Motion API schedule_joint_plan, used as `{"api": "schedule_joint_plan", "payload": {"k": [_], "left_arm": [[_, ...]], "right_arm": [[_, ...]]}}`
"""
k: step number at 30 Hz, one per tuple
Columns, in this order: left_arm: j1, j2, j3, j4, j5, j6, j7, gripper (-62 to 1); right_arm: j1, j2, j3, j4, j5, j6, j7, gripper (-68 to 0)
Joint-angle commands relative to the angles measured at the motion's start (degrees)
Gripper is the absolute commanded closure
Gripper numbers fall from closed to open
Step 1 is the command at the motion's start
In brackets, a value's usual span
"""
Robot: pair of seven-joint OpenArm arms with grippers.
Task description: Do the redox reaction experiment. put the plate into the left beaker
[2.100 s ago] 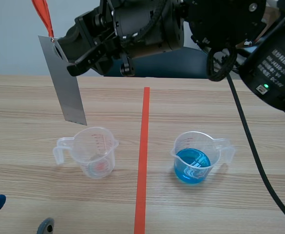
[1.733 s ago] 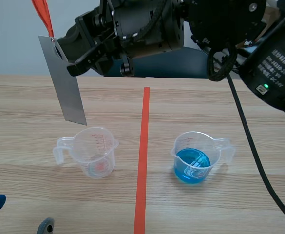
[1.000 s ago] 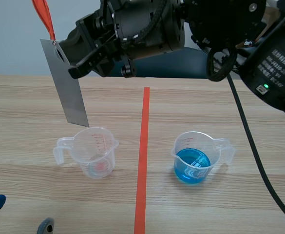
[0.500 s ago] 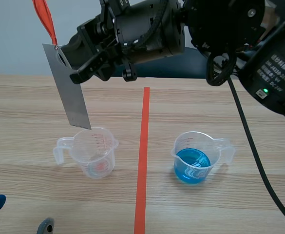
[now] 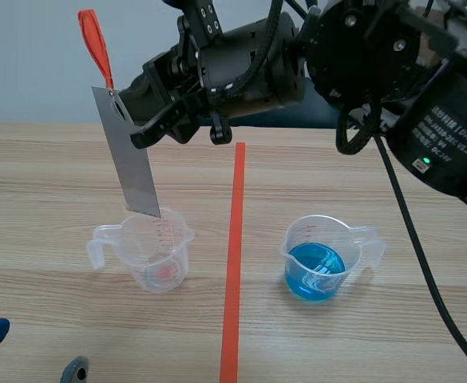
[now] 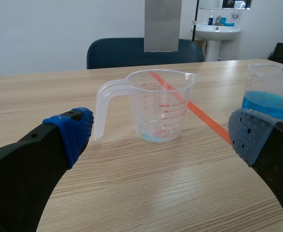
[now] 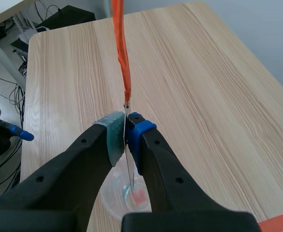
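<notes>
A grey metal plate with an orange-red ribbon at its top hangs tilted, its lower edge a little above the rim of the left beaker. My right gripper, reaching across from the right, is shut on the plate near its upper end. In the right wrist view the plate shows edge-on between the pads of my right gripper, with the beaker below. In the left wrist view the clear beaker stands ahead of my open left gripper, and the plate's lower end hangs above it.
A second beaker with blue liquid stands right of the orange-red tape line. It also shows in the left wrist view, the blue-liquid beaker beside the right finger. A blue chair stands behind the table.
My right gripper has carried the plate rightward and slightly down, closer to the rim of the left beaker. The left arm has not moved.
</notes>
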Motion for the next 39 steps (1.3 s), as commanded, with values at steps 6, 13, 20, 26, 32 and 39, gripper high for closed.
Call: {"api": "schedule_joint_plan", "payload": {"k": [6, 13, 20, 26, 32, 39], "left_arm": [[0.1, -0.5, -0.2, 0.8, -0.4, 0.0, -1.0, -58.7], [0.1, -0.5, -0.2, 0.8, -0.4, 0.0, -1.0, -58.7], [0.1, -0.5, -0.2, 0.8, -0.4, 0.0, -1.0, -58.7], [0.1, -0.5, -0.2, 0.8, -0.4, 0.0, -1.0, -58.7], [0.1, -0.5, -0.2, 0.8, -0.4, 0.0, -1.0, -58.7], [0.0, -0.5, -0.2, 0.8, -0.4, 0.0, -0.8, -58.7]], "right_arm": [[0.7, 0.1, 0.9, -3.5, 0.1, 0.3, 3.9, -0.6], [0.7, -0.3, 0.7, -6.4, 0.1, 3.5, 5.5, -0.6], [0.7, -0.3, 0.3, -8.0, -0.7, 3.5, 7.2, -0.6], [0.7, -0.3, -1.6, -10.1, -1.3, 3.5, 8.9, -0.6], [0.7, -0.3, -4.1, -11.3, -2.6, 3.5, 11.1, -0.6], [0.7, -0.4, -6.4, -11.6, -4.8, 3.5, 13.2, -0.6]]}}
